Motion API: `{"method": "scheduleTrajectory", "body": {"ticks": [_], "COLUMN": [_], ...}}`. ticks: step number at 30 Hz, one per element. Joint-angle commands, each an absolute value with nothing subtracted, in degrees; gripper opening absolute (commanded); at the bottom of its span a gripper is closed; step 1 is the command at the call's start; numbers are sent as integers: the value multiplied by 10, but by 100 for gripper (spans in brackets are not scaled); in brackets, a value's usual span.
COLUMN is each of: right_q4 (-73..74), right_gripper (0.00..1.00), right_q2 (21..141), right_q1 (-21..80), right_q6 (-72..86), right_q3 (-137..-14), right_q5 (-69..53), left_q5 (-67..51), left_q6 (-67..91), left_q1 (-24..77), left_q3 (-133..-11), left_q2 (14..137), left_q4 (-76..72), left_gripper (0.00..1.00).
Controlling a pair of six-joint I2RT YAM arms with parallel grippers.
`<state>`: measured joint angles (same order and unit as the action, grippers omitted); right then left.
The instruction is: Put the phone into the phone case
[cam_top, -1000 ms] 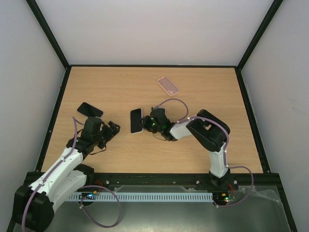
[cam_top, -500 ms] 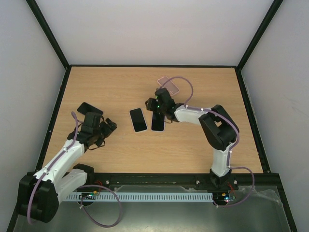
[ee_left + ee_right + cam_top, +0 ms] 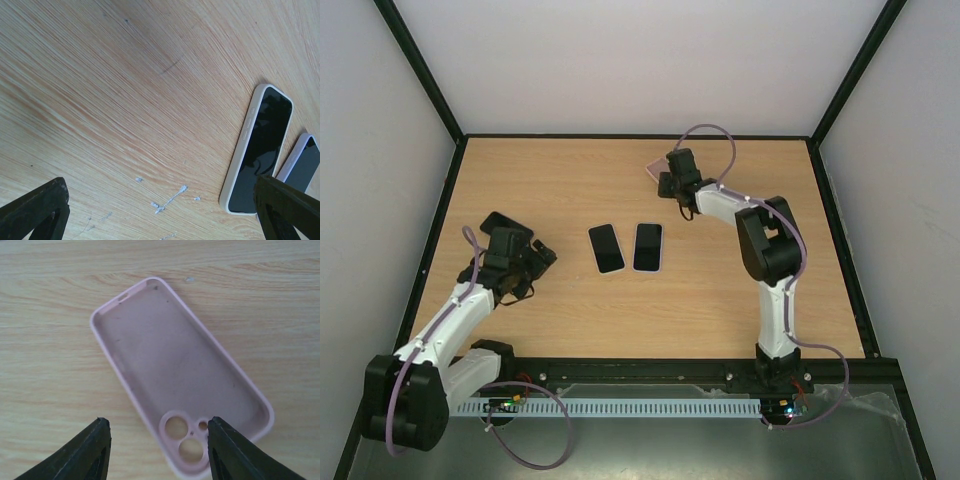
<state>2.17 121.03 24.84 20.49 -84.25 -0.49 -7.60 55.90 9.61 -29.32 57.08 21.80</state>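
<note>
Two phones lie face up side by side mid-table: the left phone has a pale rim, the right phone a lilac rim. Both show in the left wrist view, the left one and the right one at the edge. An empty pink phone case lies open side up at the far side of the table. My right gripper is open just above its camera-hole end, also seen from above. My left gripper is open and empty over bare wood, left of the phones.
A flat black phone-like object lies beside my left arm near the table's left edge. Black frame rails border the wooden table. White scratch marks lie on the wood between my left fingers.
My right gripper left the lilac-rimmed phone lying beside the other phone and moved away to the far pink case. My left gripper drew back slightly to the left.
</note>
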Motion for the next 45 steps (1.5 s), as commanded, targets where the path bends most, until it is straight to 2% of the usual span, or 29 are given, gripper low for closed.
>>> {"method": "scheduleTrajectory", "body": {"ticks": [1,6,18,22,34,41,45], "right_q4": [63,120,128,134,157,165,153], "right_gripper": [53,53,51,48,33,11,4], "right_q2": [1264,1332,1330,1329,1317,1304,1258], "right_q1": [236,226,225,226,226,226,226], "right_q6": [160,148,179,176,151,166,202], "right_q3": [-922,-1015,-986,-976,-957,-941,-901], "right_q5": [-13,-54,-166,-160,-62,-13,-25], "left_q5": [-103,-126,-179,-181,-182,-183,-184], "left_q6": [547,525,525,524,542,540,540], "left_q1": [84,74,63,63,63,63,63], "left_q3": [-302,-312,-316,-314,-292,-290,-285], "left_q2": [593,616,647,636,577,566,559], "left_q4": [202,202,175,181,193,201,205], "left_gripper": [99,99,99,99,99,99,99]}}
